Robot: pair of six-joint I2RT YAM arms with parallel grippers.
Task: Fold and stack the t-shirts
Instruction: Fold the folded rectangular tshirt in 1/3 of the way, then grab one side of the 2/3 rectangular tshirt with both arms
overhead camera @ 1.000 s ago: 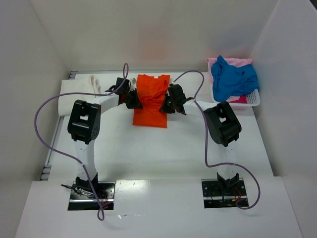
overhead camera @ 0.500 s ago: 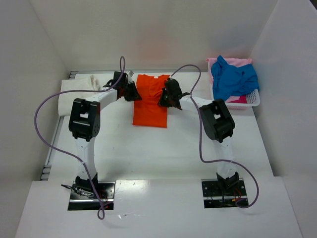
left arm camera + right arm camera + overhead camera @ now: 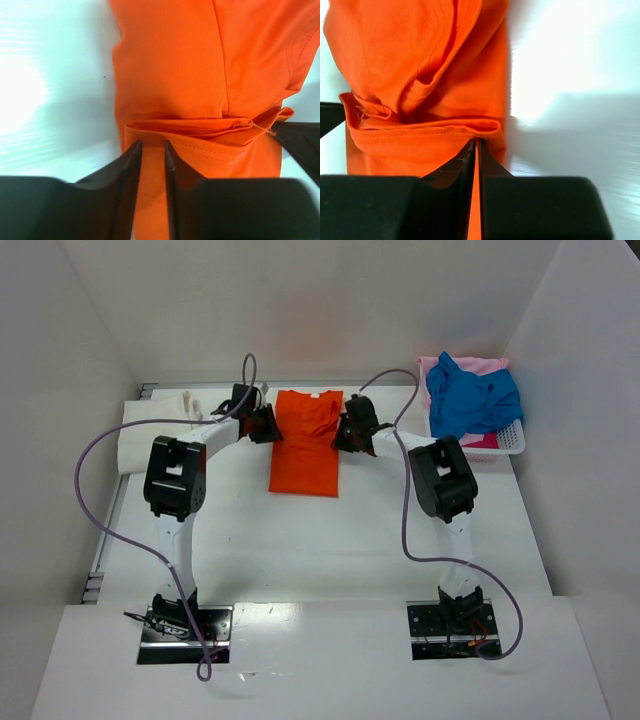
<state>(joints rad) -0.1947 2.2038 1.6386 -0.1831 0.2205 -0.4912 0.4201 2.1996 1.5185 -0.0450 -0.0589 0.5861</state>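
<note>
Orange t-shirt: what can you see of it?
The orange t-shirt is bright cloth with stitched hems, folded into a narrow strip lying on the white table. Near its far end a layer is doubled over, and the right end effector pinches that fold at one side edge, with the left end effector open at the other.

Top external: set high above and behind the arm bases (image 3: 185,620), looking down and forward over the whole table (image 3: 300,540); the widest and farthest view
Left wrist: carried just behind the left gripper (image 3: 152,146) and aimed along its fingers at the table; held so close that the orange t-shirt (image 3: 190,75) fills most of the view
Right wrist: carried just behind the right gripper (image 3: 476,144) and aimed along its fingers; equally close
Shared: the orange t-shirt is seen in all three views, its left edge from the left wrist, its right edge from the right wrist
</note>
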